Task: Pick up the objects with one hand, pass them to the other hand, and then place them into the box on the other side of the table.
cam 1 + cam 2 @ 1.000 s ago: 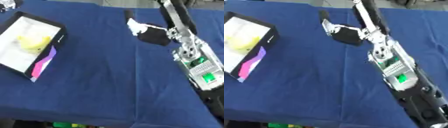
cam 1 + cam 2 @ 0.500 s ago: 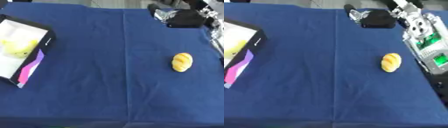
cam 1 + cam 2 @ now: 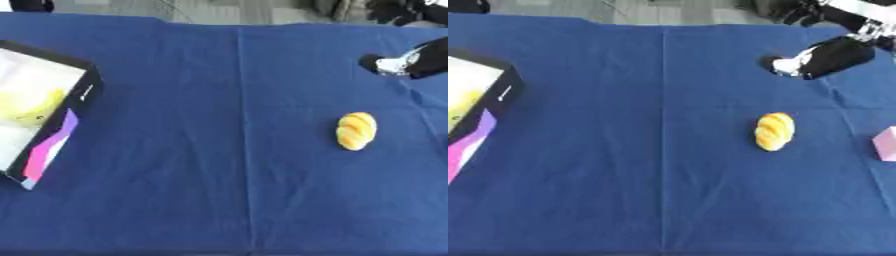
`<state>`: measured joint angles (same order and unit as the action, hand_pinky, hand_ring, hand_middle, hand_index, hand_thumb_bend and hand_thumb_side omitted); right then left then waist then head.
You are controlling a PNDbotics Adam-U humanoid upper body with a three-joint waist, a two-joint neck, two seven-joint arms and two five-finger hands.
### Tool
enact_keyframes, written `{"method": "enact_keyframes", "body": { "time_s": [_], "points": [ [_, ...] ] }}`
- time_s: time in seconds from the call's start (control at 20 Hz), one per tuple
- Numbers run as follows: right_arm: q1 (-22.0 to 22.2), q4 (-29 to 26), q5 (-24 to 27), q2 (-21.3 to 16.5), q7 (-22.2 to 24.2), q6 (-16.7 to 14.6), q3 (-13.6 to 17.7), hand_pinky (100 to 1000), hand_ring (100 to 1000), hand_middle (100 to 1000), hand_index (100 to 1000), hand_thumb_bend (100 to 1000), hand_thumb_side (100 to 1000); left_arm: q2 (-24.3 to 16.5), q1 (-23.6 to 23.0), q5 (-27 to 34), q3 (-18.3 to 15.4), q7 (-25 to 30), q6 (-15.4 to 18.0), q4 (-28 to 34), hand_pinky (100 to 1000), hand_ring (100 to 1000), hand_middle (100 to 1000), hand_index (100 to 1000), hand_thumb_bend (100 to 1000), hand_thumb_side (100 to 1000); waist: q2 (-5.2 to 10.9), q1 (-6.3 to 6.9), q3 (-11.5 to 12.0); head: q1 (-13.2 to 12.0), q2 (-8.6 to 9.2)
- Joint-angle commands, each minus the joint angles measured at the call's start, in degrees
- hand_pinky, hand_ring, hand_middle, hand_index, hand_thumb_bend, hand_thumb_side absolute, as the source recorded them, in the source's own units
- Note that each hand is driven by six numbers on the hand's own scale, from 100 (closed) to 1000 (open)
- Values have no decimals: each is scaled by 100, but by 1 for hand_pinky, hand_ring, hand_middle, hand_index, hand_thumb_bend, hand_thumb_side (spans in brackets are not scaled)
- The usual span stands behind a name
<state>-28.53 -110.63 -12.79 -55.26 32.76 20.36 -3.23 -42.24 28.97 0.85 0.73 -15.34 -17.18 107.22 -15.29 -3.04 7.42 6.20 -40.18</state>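
Right eye view: right hand (image 3: 826,58), grip indiscernible, hovering far of bread roll (image 3: 775,131); pickup step pending, needing descent.

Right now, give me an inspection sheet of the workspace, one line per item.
Surface: blue cloth covers the table, with a crease running front to back.
Job's things: bread roll lies on the cloth right of centre, untouched; box sits at the left edge, open, with something yellow inside.
Clutter: pink block at the right edge, partly cut off.
Robot hands: right robot hand hangs above the cloth at the upper right, beyond the roll, holding nothing; finger pose unclear. Left robot hand: nothing seen.
Cables: nothing seen.
Surroundings: grey floor and dark shapes past the far edge, not identifiable.
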Motion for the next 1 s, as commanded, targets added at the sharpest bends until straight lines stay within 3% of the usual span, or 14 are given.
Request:
{"method": "enact_keyframes", "body": {
  "time_s": [0.05,0.35,0.65,0.7,0.75,1.0],
  "points": [
    [68,29,-236,-524,461,-160,128,911,897,844,905,398,220,-60,19,62,-89,-124,-9,72,781,735,725,826,590,492,95,12,-10,37,25],
    [200,29,-617,-778,853,-330,100,915,910,858,904,444,155,-44,1,31,-84,-132,-39,77,784,737,726,826,600,475,105,10,14,407,13],
    [416,389,-1286,-886,1104,-261,179,922,935,886,906,522,133,-48,-25,-10,-90,-131,-63,109,784,737,724,820,601,460,92,-7,23,729,14],
    [451,479,-1404,-890,1145,-237,213,922,938,890,906,439,100,-50,-31,-20,-95,-134,-67,109,783,736,723,818,594,457,91,-9,19,763,12],
    [496,589,-1505,-886,1167,-204,262,922,938,890,906,533,127,-49,-37,-21,-104,-146,-71,107,783,736,722,818,602,457,90,-11,10,788,9],
    [746,992,-1745,-841,1129,-136,499,921,939,893,908,533,133,-58,-70,-32,-115,-162,-63,115,783,735,716,818,609,445,81,-3,-38,794,-4]
  ]
}}
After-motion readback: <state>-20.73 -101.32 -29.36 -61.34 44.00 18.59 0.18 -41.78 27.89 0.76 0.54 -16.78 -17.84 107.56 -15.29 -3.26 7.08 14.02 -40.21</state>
